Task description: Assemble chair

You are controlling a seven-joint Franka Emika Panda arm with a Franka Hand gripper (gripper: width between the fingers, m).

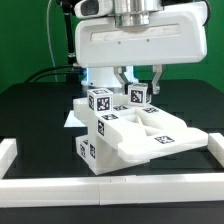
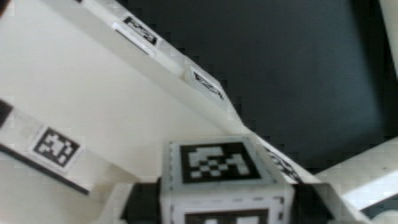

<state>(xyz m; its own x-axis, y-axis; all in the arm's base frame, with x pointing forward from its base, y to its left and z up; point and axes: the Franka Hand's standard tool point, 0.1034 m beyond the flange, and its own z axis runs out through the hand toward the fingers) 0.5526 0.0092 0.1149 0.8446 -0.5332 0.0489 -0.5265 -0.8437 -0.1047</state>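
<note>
Gripper (image 1: 138,88) clamped on a blocky, matte-white, cube-ended leg (image 1: 137,97) atop the tagged, slab-sided chair (image 1: 130,135).

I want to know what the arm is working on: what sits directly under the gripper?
Under the gripper stands a small tagged cube-ended part atop the white chair assembly; the fingers flank it, shut on it. Its seating below is hidden.
</note>
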